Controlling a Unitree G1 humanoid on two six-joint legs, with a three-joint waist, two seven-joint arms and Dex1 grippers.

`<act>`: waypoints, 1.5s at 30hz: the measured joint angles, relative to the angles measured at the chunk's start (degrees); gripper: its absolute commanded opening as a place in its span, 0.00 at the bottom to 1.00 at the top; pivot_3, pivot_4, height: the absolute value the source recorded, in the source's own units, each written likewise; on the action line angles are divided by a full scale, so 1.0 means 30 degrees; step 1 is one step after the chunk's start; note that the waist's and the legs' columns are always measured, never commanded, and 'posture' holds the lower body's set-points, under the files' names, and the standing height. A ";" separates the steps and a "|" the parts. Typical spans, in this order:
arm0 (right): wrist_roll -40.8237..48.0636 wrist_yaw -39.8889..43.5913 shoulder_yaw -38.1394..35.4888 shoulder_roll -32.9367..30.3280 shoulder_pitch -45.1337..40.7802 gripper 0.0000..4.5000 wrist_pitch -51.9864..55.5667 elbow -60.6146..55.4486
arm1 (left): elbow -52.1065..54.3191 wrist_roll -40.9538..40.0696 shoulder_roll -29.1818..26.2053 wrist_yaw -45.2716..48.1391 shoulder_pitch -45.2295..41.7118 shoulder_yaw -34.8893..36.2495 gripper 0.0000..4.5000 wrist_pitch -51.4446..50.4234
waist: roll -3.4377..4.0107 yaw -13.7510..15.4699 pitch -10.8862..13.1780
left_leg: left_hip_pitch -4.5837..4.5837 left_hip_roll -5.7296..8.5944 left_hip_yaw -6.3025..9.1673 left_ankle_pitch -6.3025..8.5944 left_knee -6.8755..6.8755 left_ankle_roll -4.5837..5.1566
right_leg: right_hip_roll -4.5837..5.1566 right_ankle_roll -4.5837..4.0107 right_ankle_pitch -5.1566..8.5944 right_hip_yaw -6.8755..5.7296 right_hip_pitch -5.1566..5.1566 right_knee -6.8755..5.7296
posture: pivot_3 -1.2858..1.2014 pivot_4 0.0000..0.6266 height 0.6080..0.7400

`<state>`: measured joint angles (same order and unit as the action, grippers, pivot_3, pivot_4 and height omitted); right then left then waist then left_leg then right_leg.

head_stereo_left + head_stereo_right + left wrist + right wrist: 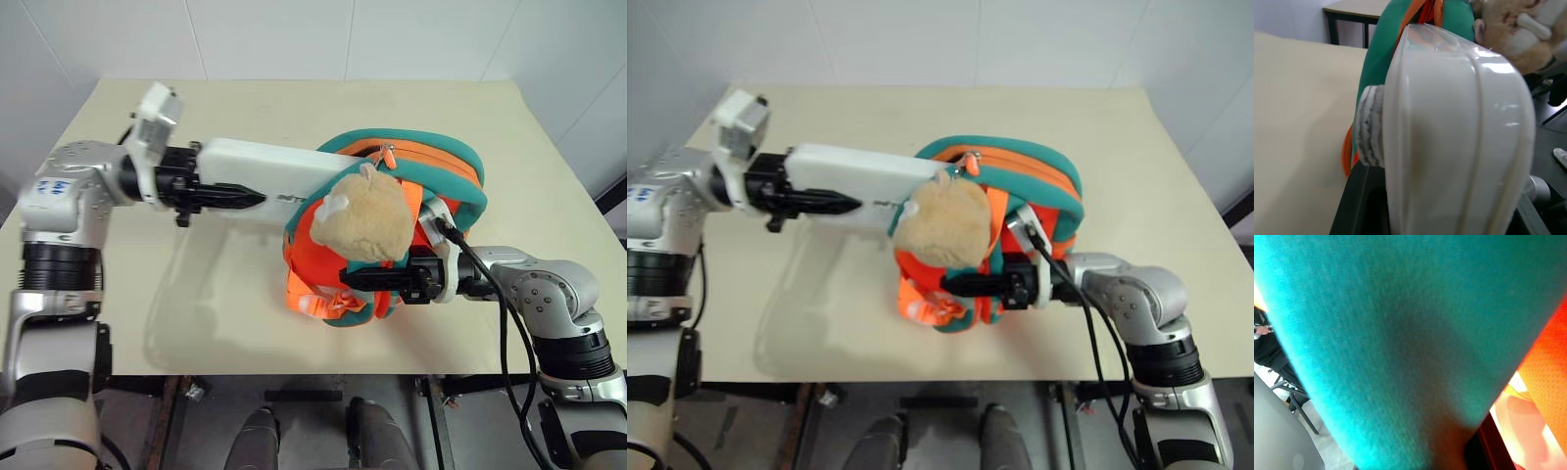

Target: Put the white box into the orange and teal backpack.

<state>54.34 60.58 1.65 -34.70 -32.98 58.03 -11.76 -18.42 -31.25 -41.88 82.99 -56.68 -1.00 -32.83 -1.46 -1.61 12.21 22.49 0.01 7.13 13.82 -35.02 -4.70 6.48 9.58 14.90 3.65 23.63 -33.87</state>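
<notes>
The left gripper [230,196] clamps the white box [269,176] level, its far end inside the orange and teal backpack [431,171], whose teal edging the right gripper [367,279] pinches.

flat oblong white plastic box [265,171]: plain white, small dark lettering | small fabric backpack [446,171]: bright orange body, teal edging, orange webbing straps | round plush toy [364,220]: tan, white patch | flat tabletop [245,294]: pale beige, no pattern
</notes>
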 measured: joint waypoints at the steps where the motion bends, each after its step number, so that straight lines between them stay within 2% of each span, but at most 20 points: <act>1: 0.0001 0.0014 0.0062 0.0076 -0.0011 0.02 -0.0027 -0.0002 | 0.0093 0.0127 0.0239 -0.0141 -0.0165 -0.0228 0.28 -0.0099 | 0.0001 -0.0068 0.0000 | 0.0003 0.0000 -0.0007 0.0000 0.0000 0.0000 | -0.0001 0.0002 -0.0001 0.0002 0.0012 0.0000 | 0.52 0.24 1.00; 8: -0.0102 0.0045 0.0049 0.0285 -0.0049 0.02 -0.0224 0.0070 | 0.0075 0.1924 0.1897 -0.1316 -0.1971 -0.1526 0.28 -0.0215 | 0.0002 -0.0041 0.0001 | 0.0006 0.0001 -0.0002 0.0000 -0.0002 0.0001 | -0.0002 0.0012 0.0007 0.0003 0.0015 -0.0008 | 0.52 0.24 1.00; 17: -0.0134 -0.0161 0.0088 0.0876 -0.0081 0.02 -0.0229 0.0069 | 0.0093 0.4471 0.3617 -0.1986 -0.2523 -0.3894 0.28 0.0907 | 0.0003 -0.0065 0.0001 | 0.0004 0.0001 -0.0005 0.0000 0.0002 0.0000 | -0.0005 0.0012 0.0007 0.0004 0.0019 -0.0012 | 0.52 0.24 1.00; 21: -0.0135 -0.0436 0.0052 0.1013 -0.0012 0.02 -0.0254 0.0054 | 0.0126 0.5022 0.4188 -0.2052 -0.2525 -0.4141 0.28 0.1171 | 0.0003 -0.0030 0.0001 | 0.0007 0.0001 -0.0003 0.0000 -0.0001 0.0001 | -0.0003 0.0012 0.0007 0.0004 0.0017 -0.0008 | 0.52 0.24 1.00; 23: -0.0133 -0.0561 0.0021 0.1117 0.0079 0.02 -0.0304 0.0016 | 0.0178 0.5284 0.4330 -0.2068 -0.2524 -0.4193 0.44 0.1412 | 0.0003 -0.0015 0.0001 | 0.0007 0.0001 -0.0003 0.0000 -0.0001 0.0000 | -0.0003 0.0012 0.0007 0.0004 0.0017 -0.0008 | 0.52 0.24 1.00; 31: -0.0120 -0.0815 0.0044 0.1296 0.0276 0.02 -0.0442 -0.0290 | 0.1614 0.4641 0.4169 -0.1727 -0.2515 -0.4070 0.97 -0.0490 | 0.0007 -0.0120 0.0004 | 0.0011 0.0001 -0.0001 0.0001 0.0005 0.0001 | -0.0005 0.0015 0.0010 0.0004 0.0025 -0.0012 | 0.52 0.24 1.00; 32: -0.0113 -0.0814 0.0081 0.1332 0.0275 0.02 -0.0447 -0.0379 | 0.1722 0.4367 0.3900 -0.1507 -0.2448 -0.3876 0.99 -0.0831 | 0.0008 -0.0162 0.0004 | 0.0011 0.0001 -0.0001 0.0001 0.0005 0.0001 | -0.0005 0.0016 0.0010 0.0004 0.0026 -0.0013 | 0.52 0.24 1.00; 38: -0.0143 -0.0813 0.0140 0.1429 0.0276 0.02 -0.0497 -0.0382 | 0.2493 0.2526 0.1600 0.0666 -0.1802 -0.2864 0.99 -0.2098 | 0.0012 -0.0224 0.0007 | 0.0017 0.0000 0.0005 0.0001 0.0003 0.0002 | -0.0004 0.0014 0.0014 0.0003 0.0027 -0.0017 | 0.52 0.24 1.00; 45: -0.0372 -0.0803 0.0153 0.1467 0.0192 0.02 -0.0620 -0.0029 | 0.2053 0.2140 -0.0480 0.0988 -0.1748 -0.1992 0.99 -0.2060 | 0.0012 -0.0166 0.0007 | 0.0009 0.0001 0.0004 0.0001 0.0000 0.0002 | -0.0004 0.0013 0.0016 0.0003 0.0025 -0.0031 | 0.52 0.24 1.00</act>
<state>53.22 58.17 2.11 -30.30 -32.40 56.17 -11.85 -12.26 -24.83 -43.32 85.95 -61.92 -6.98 -39.01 -1.42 -2.11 12.23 22.52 0.01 7.14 13.82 -35.02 -4.69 6.47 9.62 14.95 3.66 23.71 -33.96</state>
